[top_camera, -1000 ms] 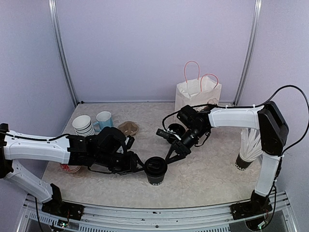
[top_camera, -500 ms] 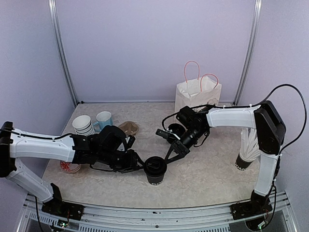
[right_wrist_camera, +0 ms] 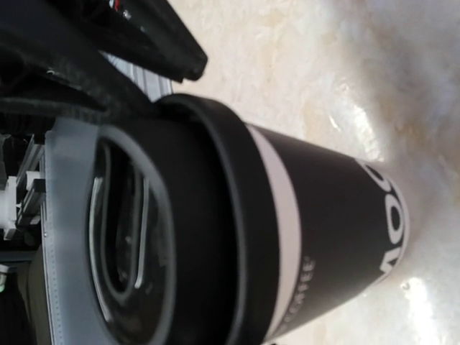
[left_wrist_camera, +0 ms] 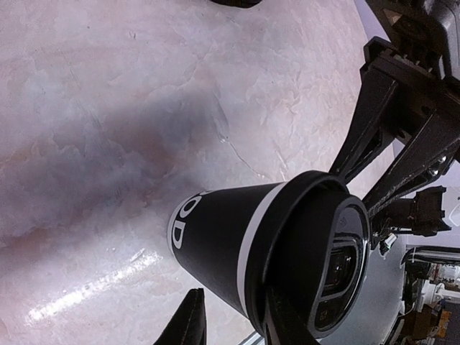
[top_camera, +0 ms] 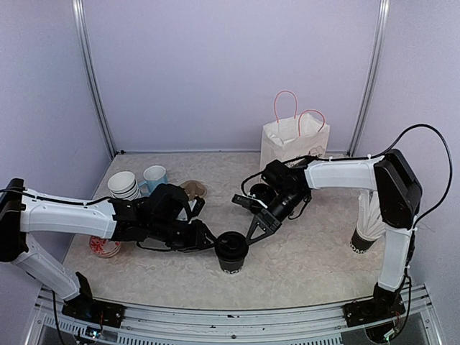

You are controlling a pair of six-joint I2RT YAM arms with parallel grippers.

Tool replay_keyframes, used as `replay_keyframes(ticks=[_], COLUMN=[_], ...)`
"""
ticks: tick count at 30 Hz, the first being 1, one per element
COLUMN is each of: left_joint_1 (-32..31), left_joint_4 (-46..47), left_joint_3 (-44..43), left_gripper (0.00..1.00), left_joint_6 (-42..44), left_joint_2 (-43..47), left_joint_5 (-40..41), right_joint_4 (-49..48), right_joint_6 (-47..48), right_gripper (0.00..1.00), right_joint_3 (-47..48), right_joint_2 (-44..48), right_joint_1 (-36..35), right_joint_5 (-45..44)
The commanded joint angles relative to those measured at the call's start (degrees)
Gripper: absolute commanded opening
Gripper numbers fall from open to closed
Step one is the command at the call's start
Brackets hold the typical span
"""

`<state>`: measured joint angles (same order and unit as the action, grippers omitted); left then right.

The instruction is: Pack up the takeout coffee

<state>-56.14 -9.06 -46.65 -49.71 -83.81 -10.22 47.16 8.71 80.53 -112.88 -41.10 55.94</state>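
Marbled tabletop (top_camera: 302, 266), lidded black cup (top_camera: 231, 259) between left tool (top_camera: 211, 244) and right tool (top_camera: 252, 235), both narrow, grip indeterminate.

Left fingers (left_wrist_camera: 188, 325) and right fingers (left_wrist_camera: 363, 118) parted, low, tips facing

Matt paper cup (left_wrist_camera: 215, 244), glossy plastic lid (left_wrist_camera: 305, 230)

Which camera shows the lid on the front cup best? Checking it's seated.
Right wrist: the lid fills the frame side-on, its rim lying even around the cup. Left wrist shows the lid at a slant and farther off. The top view shows it small, from above only.
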Motion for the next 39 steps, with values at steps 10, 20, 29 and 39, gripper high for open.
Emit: replay_keyframes(ticks=[10, 20, 29, 39], left_joint_1=[-1.3, -3.4, -4.0, -4.6], left_joint_4=[-10.6, -9.9, -11.7, -12.1], left_joint_3=[-2.9, -15.5, -17.6, -5.7], left_gripper=[0.35, 0.49, 0.59, 0.47], left_joint_6=[7.8, 13.3, 13.1, -0.4], left_joint_2=[-9.4, -7.5, -4.0, 5.9], left_joint_5=[9.9, 15.0, 16.5, 11.7], right_joint_4=[-3.1, -1.5, 1.6, 2.9], right_joint_6=[8.3, 10.4, 13.3, 12.9], right_gripper=[0.31, 0.4, 0.43, 0.36], right_joint_3=[-6.0, -7.2, -10.0, -5.1], right_joint_2=[7.4, 8.7, 10.1, 9.5], right_joint_1=[-2.7, -2.8, -2.8, 1.2], right_joint_5=[-7.0, -5.2, -7.9, -7.8])
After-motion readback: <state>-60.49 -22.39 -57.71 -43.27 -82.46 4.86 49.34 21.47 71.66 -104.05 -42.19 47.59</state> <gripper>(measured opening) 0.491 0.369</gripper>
